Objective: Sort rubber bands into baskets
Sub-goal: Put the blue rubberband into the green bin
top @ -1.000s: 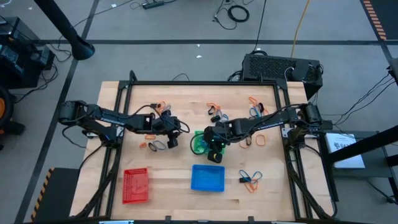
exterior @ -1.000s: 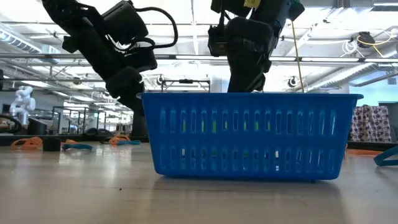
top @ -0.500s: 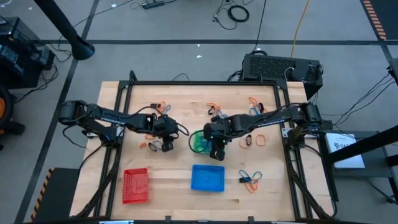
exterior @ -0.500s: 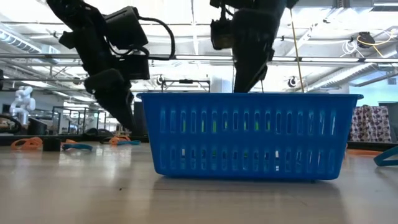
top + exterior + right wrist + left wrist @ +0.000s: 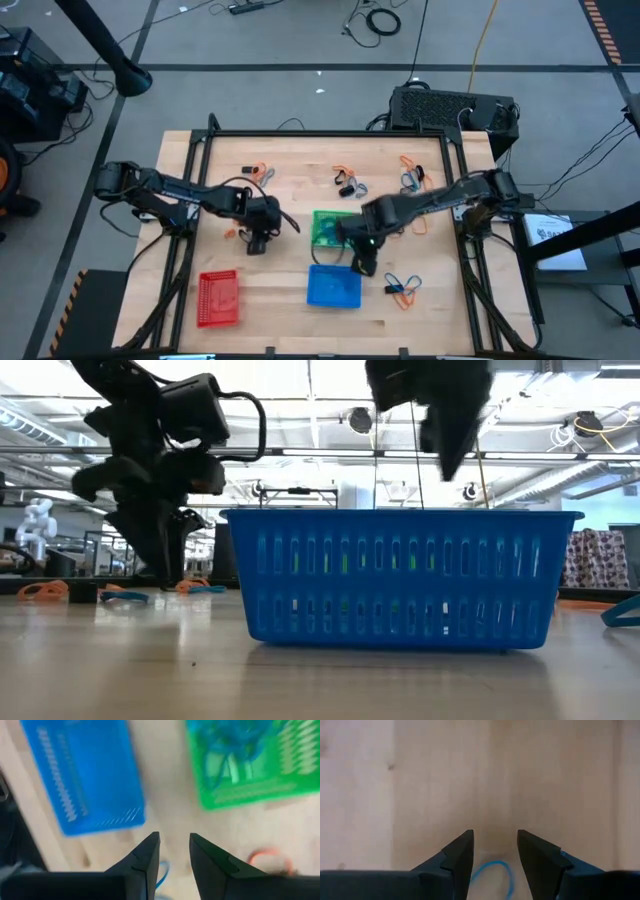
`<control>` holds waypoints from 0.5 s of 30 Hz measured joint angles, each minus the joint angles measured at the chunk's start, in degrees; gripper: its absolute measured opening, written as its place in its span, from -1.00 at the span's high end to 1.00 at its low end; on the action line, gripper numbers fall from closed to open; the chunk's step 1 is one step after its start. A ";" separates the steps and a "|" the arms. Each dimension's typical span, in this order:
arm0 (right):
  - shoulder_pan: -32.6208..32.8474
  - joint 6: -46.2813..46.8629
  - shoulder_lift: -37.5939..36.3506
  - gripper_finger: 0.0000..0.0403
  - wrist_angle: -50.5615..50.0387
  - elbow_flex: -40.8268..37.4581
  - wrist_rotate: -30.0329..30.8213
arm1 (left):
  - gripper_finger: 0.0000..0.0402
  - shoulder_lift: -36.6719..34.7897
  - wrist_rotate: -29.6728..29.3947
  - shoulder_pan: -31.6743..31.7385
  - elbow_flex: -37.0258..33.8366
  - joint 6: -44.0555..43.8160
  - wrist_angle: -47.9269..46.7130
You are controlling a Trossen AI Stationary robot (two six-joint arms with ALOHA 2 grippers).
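Blue thin rubber bands (image 5: 235, 740) are seen piled in the green plastic mesh basket (image 5: 327, 228), many loose bands (image 5: 404, 289) are left on the table, while both the left gripper (image 5: 495, 851) and right gripper (image 5: 174, 849) are spread, empty.

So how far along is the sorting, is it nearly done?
Not nearly. Blue bands already lie in the green basket. The left gripper, jaws open, hovers over a blue band on the table. Many bands remain scattered; the blue basket looks empty.
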 joint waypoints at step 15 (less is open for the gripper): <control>19.19 11.03 0.00 0.50 -1.52 0.00 10.84 | 0.21 0.00 -1.31 -2.15 0.00 -7.64 -8.51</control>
